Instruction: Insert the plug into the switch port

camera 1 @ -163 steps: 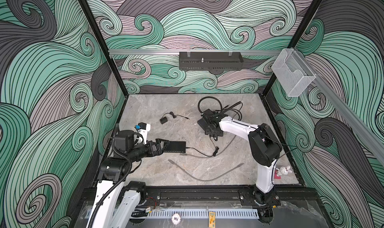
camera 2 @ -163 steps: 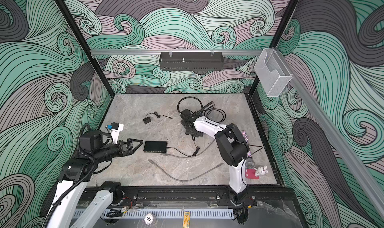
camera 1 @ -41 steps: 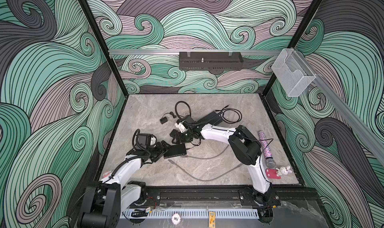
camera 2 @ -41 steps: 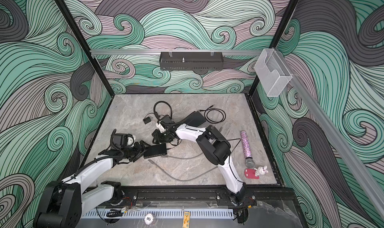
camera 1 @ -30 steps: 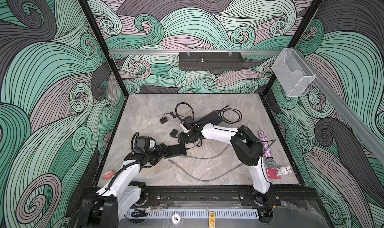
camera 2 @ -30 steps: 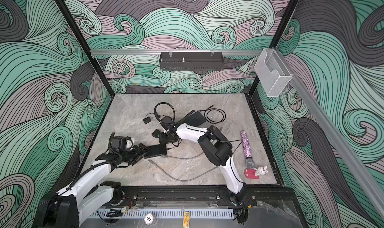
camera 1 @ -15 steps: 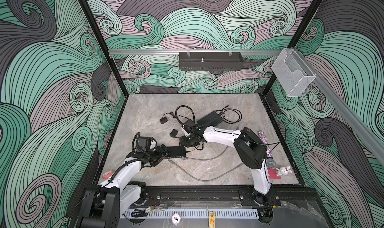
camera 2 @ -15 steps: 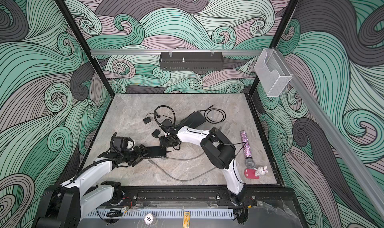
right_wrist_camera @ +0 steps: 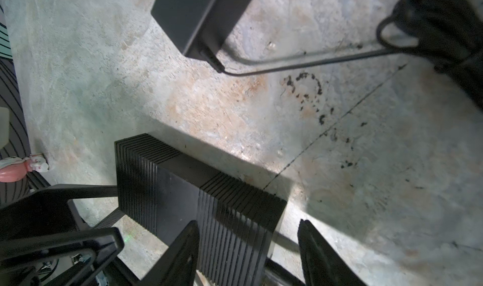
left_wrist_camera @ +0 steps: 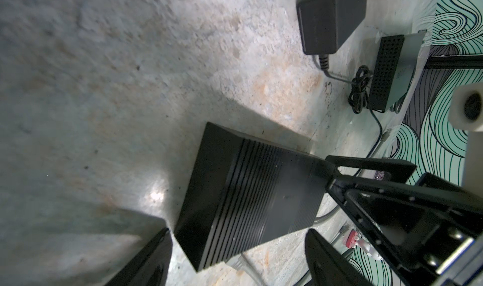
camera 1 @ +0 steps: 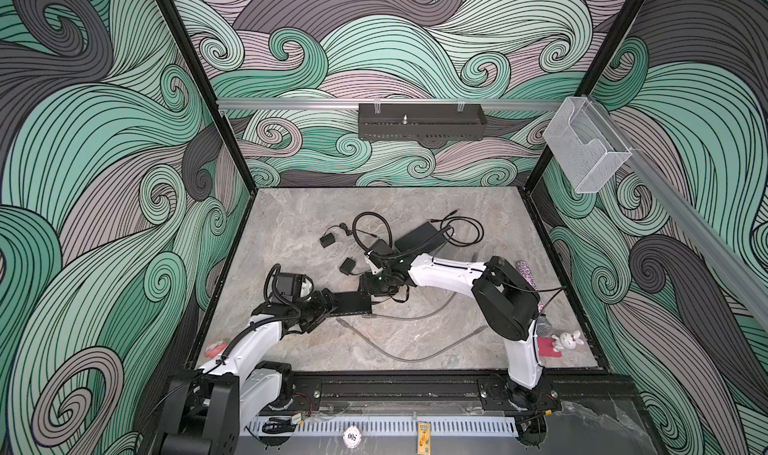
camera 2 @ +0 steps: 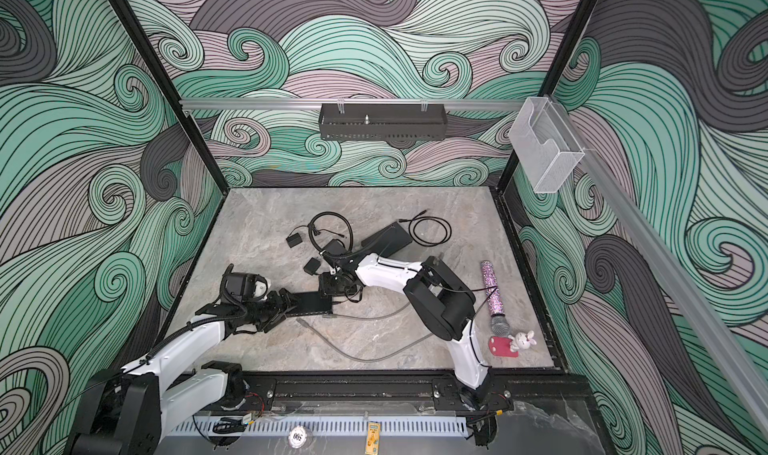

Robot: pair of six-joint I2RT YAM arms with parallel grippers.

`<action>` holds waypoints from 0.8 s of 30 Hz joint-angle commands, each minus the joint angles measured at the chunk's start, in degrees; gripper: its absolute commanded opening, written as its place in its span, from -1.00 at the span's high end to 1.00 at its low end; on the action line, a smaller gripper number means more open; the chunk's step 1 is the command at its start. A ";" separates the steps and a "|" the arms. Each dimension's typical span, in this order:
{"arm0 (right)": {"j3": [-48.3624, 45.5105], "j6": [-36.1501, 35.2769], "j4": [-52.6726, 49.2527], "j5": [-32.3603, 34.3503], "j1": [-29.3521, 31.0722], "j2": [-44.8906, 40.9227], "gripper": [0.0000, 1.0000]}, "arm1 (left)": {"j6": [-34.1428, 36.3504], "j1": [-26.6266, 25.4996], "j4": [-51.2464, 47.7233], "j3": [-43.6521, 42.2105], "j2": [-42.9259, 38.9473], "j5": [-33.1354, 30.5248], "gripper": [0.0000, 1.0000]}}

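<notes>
Matte black and ribbed on its flanks, the switch [camera 1: 351,304] lies on the grey stone table [camera 1: 291,224] toward the front left, with a gripper at each end. The left gripper [camera 1: 328,303] has its jaws spread wide astride one end of the box. The wrist views do not show whether its fingers [left_wrist_camera: 154,256] press on the box or merely cage it. The right gripper [right_wrist_camera: 247,221] hovers at the opposite end, jaws roughly half apart. One finger crosses the ribbed flank and the other stands clear with bare table between, so it grips nothing, and no plug can be made out in it. The port itself is hidden in every view. Grey cables [camera 1: 395,356] lie just beside the box on its near side. A bundle of black lead [right_wrist_camera: 444,23] and a small adapter [right_wrist_camera: 198,13] lie on its far side. Which of these carries the plug cannot be told. The step in hand appears to be squaring and bracing the switch ahead of insertion. Done well, the left gripper would clamp the box flat on the table with the port face turned toward the right arm. The right gripper would then draw off, take the plug close behind its tip, line it up along the socket's axis and push straight, keeping slack lead clear of the wrist.
</notes>
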 commanded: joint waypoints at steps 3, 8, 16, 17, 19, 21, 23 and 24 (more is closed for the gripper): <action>-1.64 4.46 4.34 -3.29 0.06 -2.43 -0.22 | 1.47 -0.44 -0.16 1.89 0.43 -0.63 -0.65; -1.60 5.30 5.59 -4.24 0.11 -1.86 -0.21 | 1.87 -1.04 0.76 3.13 2.09 -0.77 -0.65; -0.19 5.64 6.94 -5.53 0.06 -0.25 -0.19 | 2.33 -5.35 1.55 4.84 5.32 -1.33 -0.64; 0.40 5.65 6.76 -5.80 0.11 0.26 -0.19 | 2.16 -5.83 1.64 4.72 5.08 -1.55 -0.64; 1.94 5.81 6.54 -6.30 0.11 1.46 -0.18 | 2.04 -6.39 1.15 4.37 4.39 -2.06 -0.64; 3.24 6.32 6.78 -6.88 0.43 2.58 -0.18 | 2.13 -6.42 0.15 3.86 3.30 -2.25 -0.64; 4.47 6.69 6.93 -7.30 0.87 3.72 -0.18 | 2.36 -6.42 -1.32 3.42 1.97 -2.73 -0.64; 5.36 6.87 6.95 -7.63 1.22 4.38 -0.18 | 2.39 -6.42 -2.15 3.07 1.23 -3.01 -0.64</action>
